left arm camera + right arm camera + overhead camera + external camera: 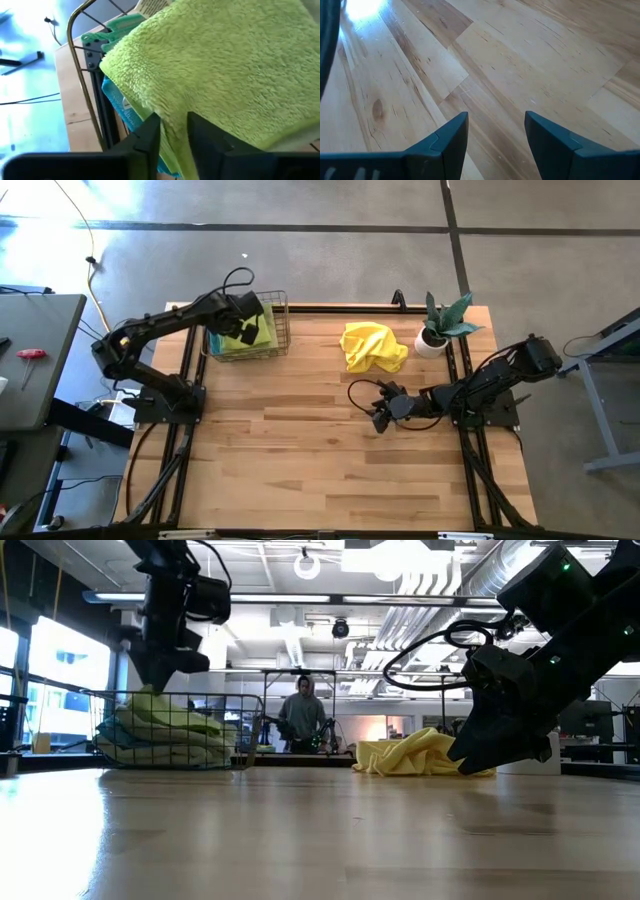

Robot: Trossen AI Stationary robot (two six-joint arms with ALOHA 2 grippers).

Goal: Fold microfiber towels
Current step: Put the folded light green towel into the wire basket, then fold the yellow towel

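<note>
Towels (240, 337) sit stacked in the wire basket (282, 330), seemingly folded; 1 yellow towel (372, 346) lies crumpled on the desk (300, 450), unfolded. Left gripper (172, 131), fingers narrowly apart, straddles the lime towel (225, 65). Right gripper (496, 131) hovers with fingers apart, empty.

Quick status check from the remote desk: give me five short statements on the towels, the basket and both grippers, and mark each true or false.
1. The yellow towel lies crumpled on the table. True.
2. The wire basket holds no towels. False: it holds a stack, with a lime green towel on top.
3. The left gripper is at the basket, its fingers either side of the lime green towel's fabric. True.
4. The right gripper holds the yellow towel. False: it is open over bare wood and holds nothing.
5. The potted plant stands inside the basket. False: it stands on the table near the right arm, beside the yellow towel.
</note>
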